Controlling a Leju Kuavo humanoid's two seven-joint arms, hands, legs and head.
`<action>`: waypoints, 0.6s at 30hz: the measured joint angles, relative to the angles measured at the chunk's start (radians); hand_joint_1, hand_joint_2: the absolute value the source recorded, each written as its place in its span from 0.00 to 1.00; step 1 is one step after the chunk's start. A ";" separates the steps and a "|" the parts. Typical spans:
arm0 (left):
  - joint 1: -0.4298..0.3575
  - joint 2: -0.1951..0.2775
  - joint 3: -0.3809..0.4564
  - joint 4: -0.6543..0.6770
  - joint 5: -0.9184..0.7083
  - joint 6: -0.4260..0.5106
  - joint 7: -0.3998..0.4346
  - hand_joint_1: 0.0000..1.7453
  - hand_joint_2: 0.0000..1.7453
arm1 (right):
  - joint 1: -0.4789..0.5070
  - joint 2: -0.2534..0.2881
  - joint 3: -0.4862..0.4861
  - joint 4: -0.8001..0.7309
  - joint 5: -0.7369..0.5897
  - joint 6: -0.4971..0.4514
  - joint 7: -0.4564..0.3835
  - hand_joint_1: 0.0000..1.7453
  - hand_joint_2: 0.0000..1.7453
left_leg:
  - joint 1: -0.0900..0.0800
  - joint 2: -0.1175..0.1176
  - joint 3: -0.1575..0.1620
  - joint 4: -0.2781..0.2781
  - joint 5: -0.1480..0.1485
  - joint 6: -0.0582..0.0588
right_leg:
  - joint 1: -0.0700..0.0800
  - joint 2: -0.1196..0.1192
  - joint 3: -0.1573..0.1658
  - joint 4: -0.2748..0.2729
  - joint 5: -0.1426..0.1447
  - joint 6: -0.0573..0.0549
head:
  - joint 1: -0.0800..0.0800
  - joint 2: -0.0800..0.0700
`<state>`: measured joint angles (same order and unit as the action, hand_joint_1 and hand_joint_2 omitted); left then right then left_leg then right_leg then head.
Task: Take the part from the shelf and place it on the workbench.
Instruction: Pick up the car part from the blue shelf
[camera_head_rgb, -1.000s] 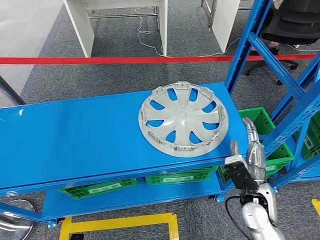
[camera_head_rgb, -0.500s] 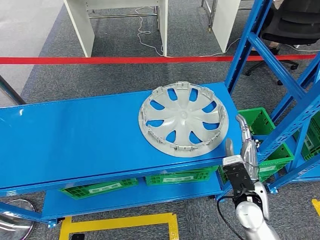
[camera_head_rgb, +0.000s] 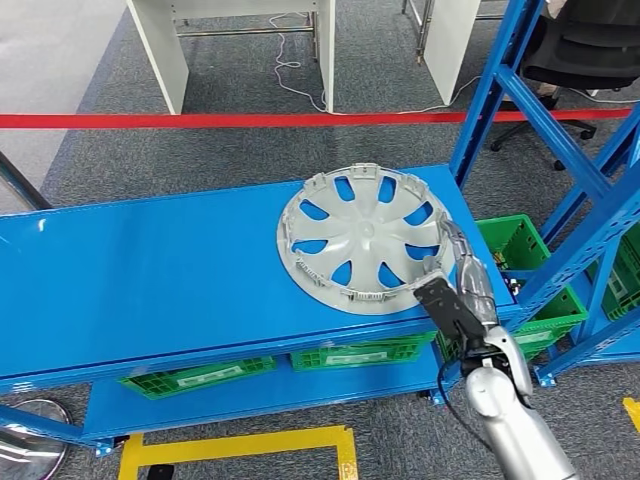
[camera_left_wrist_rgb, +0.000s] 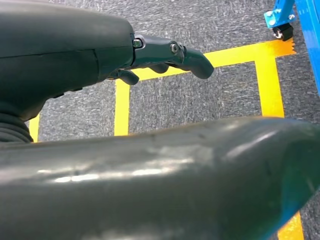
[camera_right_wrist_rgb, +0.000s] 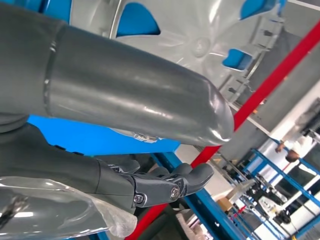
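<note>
Grey plastic hubcap (camera_head_rgb: 367, 240) flat on shelf (camera_head_rgb: 151, 280) | R hand (camera_head_rgb: 462, 282) at rim, fingers spread, empty

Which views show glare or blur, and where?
Head view: sharp, even light, faint sheen on the shelf. Left wrist view: left hand blurred close up, with streaky highlights. Right wrist view: glare on right hand; hubcap soft, background washed out.

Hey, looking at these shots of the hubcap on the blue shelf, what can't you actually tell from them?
- Head view: whether the right hand touches the hubcap; the hand covers the rim there.
- Right wrist view: the thumb blocks most of the hubcap.
- Left wrist view: the left hand hangs over the floor; its grey cover hides what lies below.
</note>
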<state>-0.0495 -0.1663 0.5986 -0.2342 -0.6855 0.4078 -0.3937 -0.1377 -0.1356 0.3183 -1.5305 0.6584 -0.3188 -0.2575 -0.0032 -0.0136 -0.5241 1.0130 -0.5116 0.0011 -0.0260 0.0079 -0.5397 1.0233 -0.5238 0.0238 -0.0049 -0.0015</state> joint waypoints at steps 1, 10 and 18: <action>-0.002 0.000 -0.001 0.000 -0.007 -0.004 0.004 0.00 0.00 | -0.027 -0.010 0.000 0.035 0.015 0.019 0.013 0.00 0.00 | 0.000 0.000 0.000 0.000 0.000 0.000 | 0.000 0.000 0.000 0.000 0.000 0.000 | 0.000 0.000; -0.008 0.000 -0.001 0.000 -0.014 -0.009 0.010 0.00 0.00 | -0.064 -0.022 0.006 0.092 0.036 0.034 0.021 0.00 0.00 | 0.000 0.000 0.000 0.000 0.000 0.000 | 0.000 0.000 0.000 0.000 0.000 0.000 | 0.000 0.000; -0.010 0.000 -0.001 0.000 -0.026 -0.009 0.017 0.00 0.00 | -0.083 -0.013 0.050 0.114 0.039 0.017 -0.014 0.00 0.00 | 0.000 0.000 0.000 0.000 0.000 0.000 | 0.000 0.000 0.000 0.000 0.000 0.000 | 0.000 0.000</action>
<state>-0.0594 -0.1665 0.5974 -0.2342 -0.7117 0.3985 -0.3770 -0.2206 -0.1491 0.3688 -1.4162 0.6973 -0.3017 -0.2717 -0.0032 -0.0137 -0.5245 1.0132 -0.5116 0.0011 -0.0259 0.0078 -0.5397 1.0233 -0.5236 0.0241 -0.0048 -0.0015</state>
